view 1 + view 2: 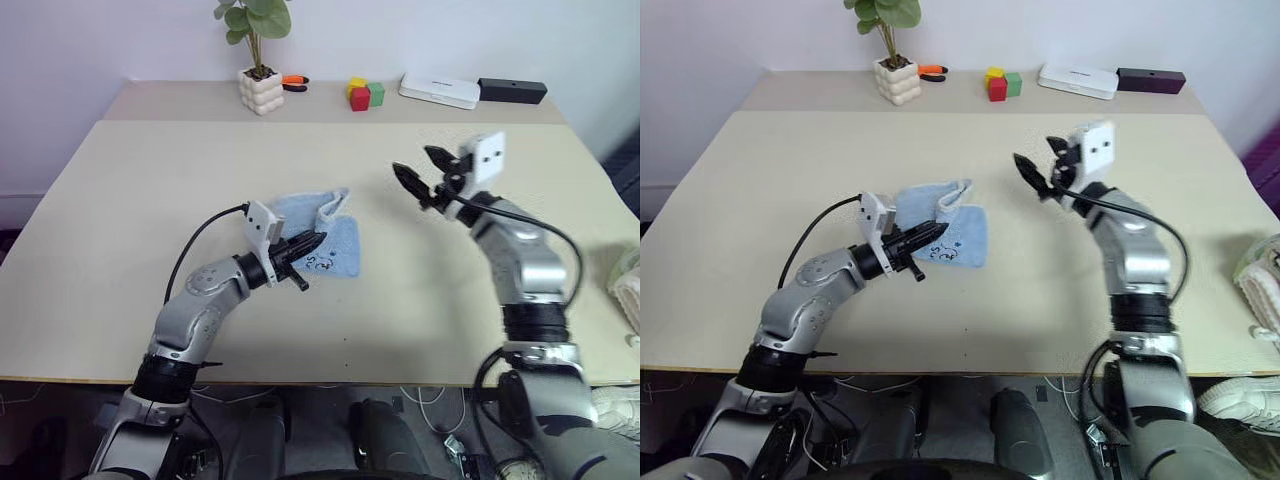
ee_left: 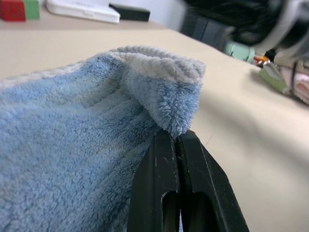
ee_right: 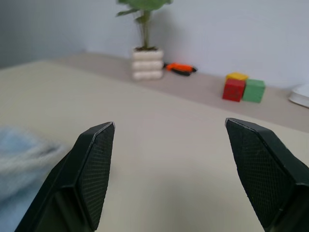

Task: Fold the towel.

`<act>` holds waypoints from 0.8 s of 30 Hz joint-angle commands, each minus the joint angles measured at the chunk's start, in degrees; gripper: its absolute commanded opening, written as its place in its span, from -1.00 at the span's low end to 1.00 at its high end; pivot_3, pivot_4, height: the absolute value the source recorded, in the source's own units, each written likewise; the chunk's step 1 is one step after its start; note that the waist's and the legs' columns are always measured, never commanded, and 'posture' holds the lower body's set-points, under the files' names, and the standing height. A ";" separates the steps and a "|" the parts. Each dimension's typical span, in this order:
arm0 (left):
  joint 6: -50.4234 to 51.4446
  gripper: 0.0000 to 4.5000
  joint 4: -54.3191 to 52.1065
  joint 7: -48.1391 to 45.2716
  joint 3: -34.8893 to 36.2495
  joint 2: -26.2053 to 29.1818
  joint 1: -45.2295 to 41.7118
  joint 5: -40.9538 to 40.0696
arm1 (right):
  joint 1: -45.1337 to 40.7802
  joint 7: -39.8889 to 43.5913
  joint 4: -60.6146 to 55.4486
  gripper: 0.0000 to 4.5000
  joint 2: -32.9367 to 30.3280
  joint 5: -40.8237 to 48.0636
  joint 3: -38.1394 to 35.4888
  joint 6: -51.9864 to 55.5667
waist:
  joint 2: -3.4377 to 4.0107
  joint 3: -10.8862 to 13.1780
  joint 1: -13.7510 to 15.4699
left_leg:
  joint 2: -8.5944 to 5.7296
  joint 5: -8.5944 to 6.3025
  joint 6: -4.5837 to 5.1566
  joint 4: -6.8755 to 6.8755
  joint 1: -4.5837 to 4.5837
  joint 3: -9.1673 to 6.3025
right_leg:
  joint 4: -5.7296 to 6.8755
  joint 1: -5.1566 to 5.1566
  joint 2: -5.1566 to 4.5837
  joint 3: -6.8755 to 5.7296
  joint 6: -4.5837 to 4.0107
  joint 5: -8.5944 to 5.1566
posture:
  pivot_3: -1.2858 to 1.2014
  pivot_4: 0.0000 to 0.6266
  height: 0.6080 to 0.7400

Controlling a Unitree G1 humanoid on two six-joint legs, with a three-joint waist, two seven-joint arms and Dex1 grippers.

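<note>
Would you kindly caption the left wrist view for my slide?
Left gripper shut on a corner of the light blue towel above the beige table.

towel (image 1: 322, 238): on the table (image 1: 120, 220), near its middle
left gripper (image 1: 312, 243): on the towel
right gripper (image 1: 420, 172): right of the towel, above the table

- Both arms are silver-grey metal shells with black bands at the joints.
- The left end effector (image 1: 300, 247) has two slim black fingers (image 2: 159, 193) with slots near the base.
- The right end effector (image 1: 420, 172) has black fingers (image 3: 94, 169) with finely textured inner pads.
- A white boxy block sits on each wrist.
- A black cable loops along each forearm.
</note>
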 commanded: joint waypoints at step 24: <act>8.06 -0.99 1.87 -2.10 -3.55 -4.63 -2.32 5.17 | 13.25 20.62 -11.29 0.67 -10.58 4.34 0.57 -8.69 | 0.06 0.04 0.05 | 0.00 -0.01 0.01 0.12 0.00 0.00 | 0.00 0.04 0.01 0.00 0.07 0.02 | 0.03 -0.52 1.00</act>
